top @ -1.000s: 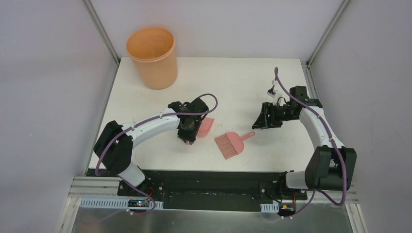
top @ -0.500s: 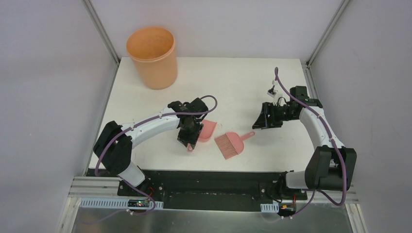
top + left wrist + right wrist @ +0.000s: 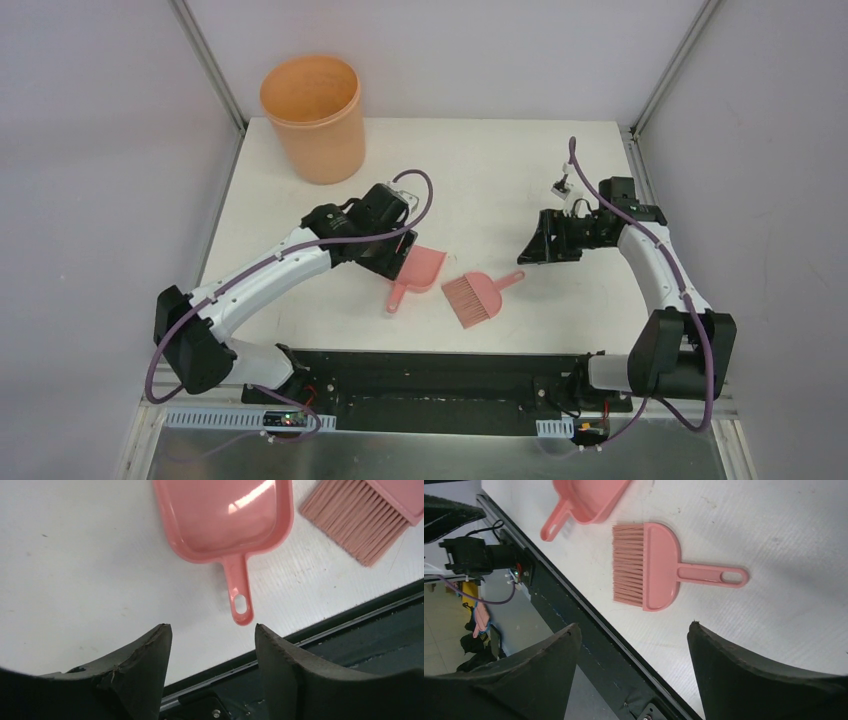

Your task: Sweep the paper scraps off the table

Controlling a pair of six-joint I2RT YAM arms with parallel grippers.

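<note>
No paper scraps show on the counter [image 3: 480, 170] in any of the 3 views, neither around the dustpan [image 3: 425, 268] nor farther out from it; so I judge the sweeping itself finished and the step in hand to be leaving both tools lying and getting the arms clear.

The left claw [image 3: 212, 630] hangs above the dustpan's handle end, jaws apart, gripping nothing; the handle tip shows between its 2 fingers, but the counter lies well below them, so it touches nothing. The right claw [image 3: 634, 630] hovers to the right of the dustpan, over the brush [image 3: 649, 565], jaws spread wide and likewise empty.

To do this well: raise the left claw straight up before swinging it, since a sideways drift could catch the handle and spin the dustpan; keep both pairs of jaws apart so neither nips a handle; lift the right claw the same way, away from the brush, which lies flat just right of the dustpan, not touching it.

Containers: the dustpan sits flat and its tray is bare, smooth pink with only a glare spot; 0 scraps in it. The orange bucket [image 3: 312, 120] stands upright well beyond the dustpan, far and to the left; the part of its inside in view shows only orange, and whether scraps lie at its bottom I cannot tell.
</note>
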